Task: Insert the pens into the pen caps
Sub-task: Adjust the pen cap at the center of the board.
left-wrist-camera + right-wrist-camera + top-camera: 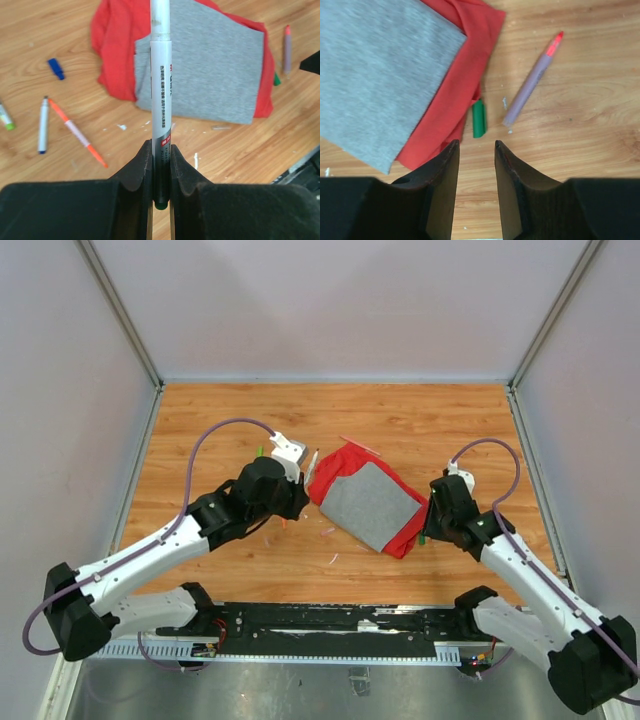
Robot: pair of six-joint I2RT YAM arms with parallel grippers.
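My left gripper [161,150] is shut on a white-grey pen [161,75] with a green end. It holds the pen upright above the table, left of the cloth [370,502]. On the wood lie an orange pen [77,133], a blue-tipped pen [43,125], a green-ended pen [5,117] and a blue cap [56,68]. My right gripper [476,145] is open and empty, just short of a green cap [479,118] that lies against the cloth's red edge. A purple pen with a red tip [530,85] lies beside the cap.
The red-and-grey cloth [385,75] lies folded mid-table between the two arms. Small white scraps [196,160] dot the wood near it. Grey walls [70,440] close in the table on three sides.
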